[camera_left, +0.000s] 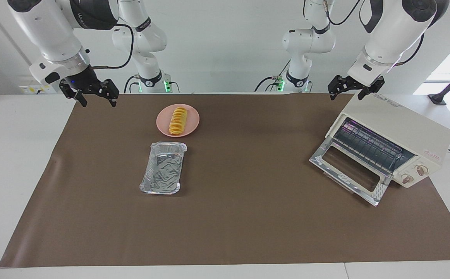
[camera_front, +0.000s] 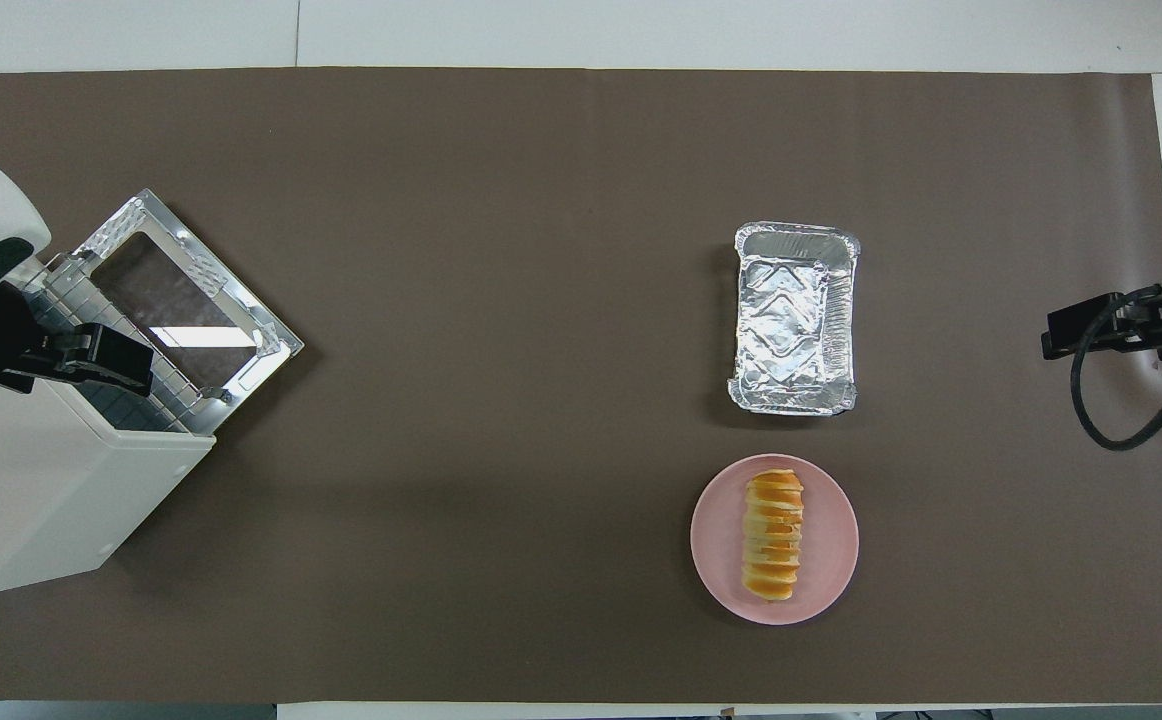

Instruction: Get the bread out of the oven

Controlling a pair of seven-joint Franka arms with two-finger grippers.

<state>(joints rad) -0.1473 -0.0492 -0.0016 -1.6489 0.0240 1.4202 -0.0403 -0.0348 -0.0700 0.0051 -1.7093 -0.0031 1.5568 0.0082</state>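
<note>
The right gripper [camera_left: 92,94] hangs at the upper left of the facing view, over the edge of the brown mat [camera_left: 240,217] at the right arm's end of the desk [camera_left: 12,155]. Its fingers are spread wide and hold nothing. The left gripper [camera_left: 354,88] hangs at the upper right of that view, over the open front of the oven [camera_left: 397,128]; its fingers are likewise wide apart and empty.

The bread [camera_left: 178,121] lies lengthwise on a round pink plate [camera_left: 193,124], upper centre-left in the facing view and lower right in the overhead view — out of the oven and well apart from it. Just beside the plate, farther from the robots, a crinkled foil tray [camera_left: 162,173] sits empty on the mat.

The oven stands at the left arm's end of the desk, turned at an angle, at the middle right of the facing view. Its glass door [camera_left: 351,176] is dropped open onto the mat and the wire rack [camera_left: 368,145] shows inside — bare, as far as can be seen. Two round knobs [camera_left: 414,174] and a small red sticker [camera_left: 433,155] mark its front panel.
</note>
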